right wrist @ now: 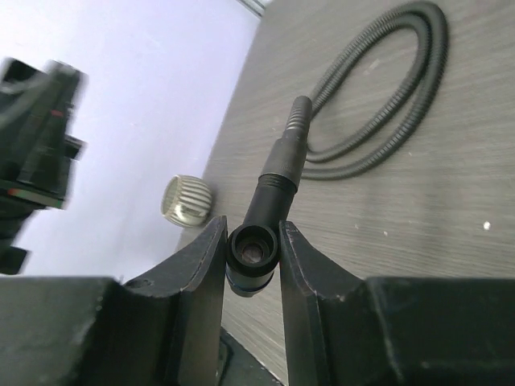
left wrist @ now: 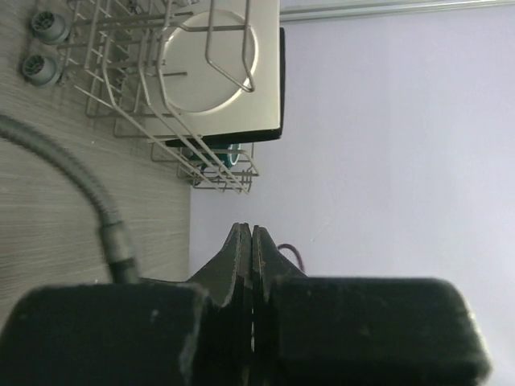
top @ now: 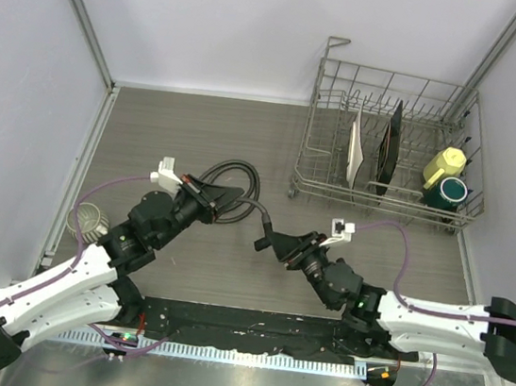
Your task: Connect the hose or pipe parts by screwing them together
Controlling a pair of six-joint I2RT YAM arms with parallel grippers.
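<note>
A black hose (top: 241,163) is lying coiled at the centre of the counter (top: 171,134), its free end running down to the right gripper (top: 260,243). The left gripper (top: 224,200) is held high above the coil. A wire dish rack (top: 371,203) is standing at upper right.

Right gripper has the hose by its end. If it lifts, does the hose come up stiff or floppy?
Likely floppy: the hose is ribbed and lies in loose loops, so it should sag and trail. Its round connector might rotate or slip between the flat fingers of the right gripper.
</note>
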